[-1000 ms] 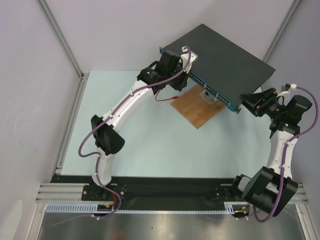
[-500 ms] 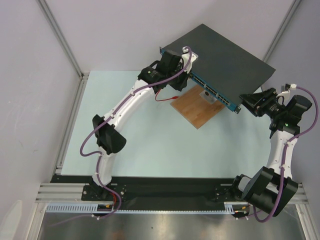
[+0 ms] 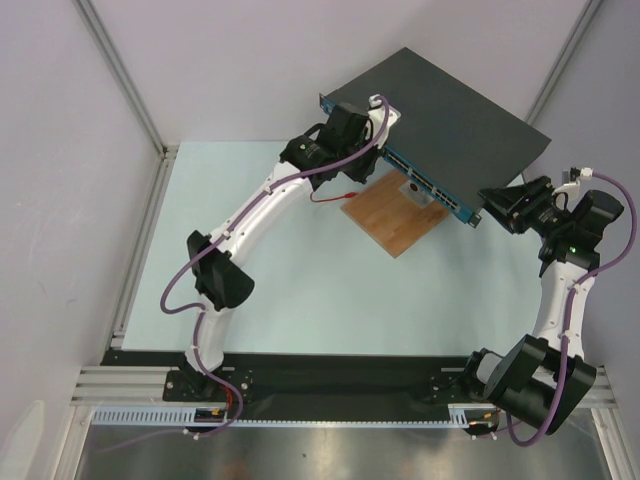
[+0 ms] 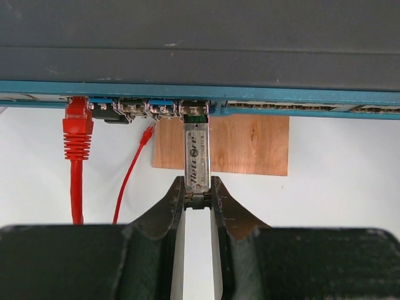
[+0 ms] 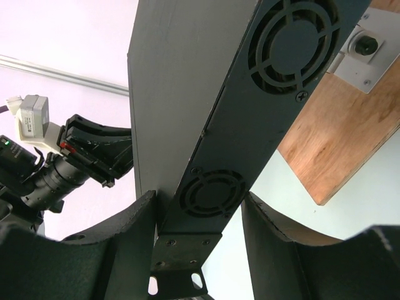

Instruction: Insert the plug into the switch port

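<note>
Two grippers are engaged here, one to steady and one to insert. The desk (image 3: 280, 280) carries the whole set-up. The switch (image 3: 450, 120) is set at an angle across its far side, with its blue ported edge facing the left gripper (image 4: 197, 187). Its short end lies between the fingers of the right gripper (image 5: 200, 212). Those fingers are pressed against its two flat faces, apparently so that the box is not pushed away when the plug is driven home. A wooden board (image 4: 222, 144) lies beyond the left gripper, beneath the ported edge.

The plug (image 4: 197, 156), a slim metal module, is pinched by its rear end in the left gripper. It is held straight out ahead, in line with the fingers, so that a forward push is carried along its length. Its nose is already at the mouth of a port directly ahead; how deep it sits cannot be told. A red cable (image 4: 77, 144) is seated in a port off to the gripper's left, well apart from the plug.
</note>
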{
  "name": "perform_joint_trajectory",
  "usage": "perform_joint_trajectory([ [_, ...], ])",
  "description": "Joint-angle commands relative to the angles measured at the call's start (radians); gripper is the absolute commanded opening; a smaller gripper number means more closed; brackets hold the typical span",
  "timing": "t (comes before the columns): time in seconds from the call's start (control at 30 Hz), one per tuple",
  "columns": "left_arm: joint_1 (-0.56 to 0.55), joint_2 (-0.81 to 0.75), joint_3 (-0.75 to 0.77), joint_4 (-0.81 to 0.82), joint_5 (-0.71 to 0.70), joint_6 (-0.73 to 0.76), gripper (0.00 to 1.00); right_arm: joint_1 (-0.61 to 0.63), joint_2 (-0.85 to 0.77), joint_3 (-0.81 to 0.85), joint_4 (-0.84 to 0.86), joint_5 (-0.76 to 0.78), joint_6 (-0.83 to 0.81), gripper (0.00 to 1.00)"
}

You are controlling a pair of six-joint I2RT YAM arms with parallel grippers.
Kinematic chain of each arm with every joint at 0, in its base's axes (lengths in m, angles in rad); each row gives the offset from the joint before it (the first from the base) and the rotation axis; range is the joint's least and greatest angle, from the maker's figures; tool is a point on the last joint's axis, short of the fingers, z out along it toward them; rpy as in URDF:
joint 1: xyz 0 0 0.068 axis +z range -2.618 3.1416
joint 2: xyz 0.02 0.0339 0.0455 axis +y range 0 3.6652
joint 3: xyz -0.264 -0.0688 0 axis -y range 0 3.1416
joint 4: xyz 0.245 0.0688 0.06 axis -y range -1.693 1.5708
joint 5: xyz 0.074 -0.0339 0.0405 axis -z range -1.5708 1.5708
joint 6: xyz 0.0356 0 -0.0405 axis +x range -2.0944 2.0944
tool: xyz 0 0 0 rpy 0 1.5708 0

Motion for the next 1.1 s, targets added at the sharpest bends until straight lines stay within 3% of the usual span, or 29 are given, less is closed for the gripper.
perform_joint_trajectory([
  [0.0,-0.006,-0.007,0.070,0.119,-0.034,0.017,0.00,0.050,-0.010,0.030,0.031,0.031,-0.112,0.00],
  [0.33,-0.006,0.033,0.107,0.155,-0.020,0.001,0.00,0.055,-0.006,0.047,0.020,0.031,-0.124,0.00],
  [1.07,0.004,0.012,0.028,0.058,-0.025,0.015,0.00,0.052,0.005,0.062,0.020,0.020,-0.133,0.00],
])
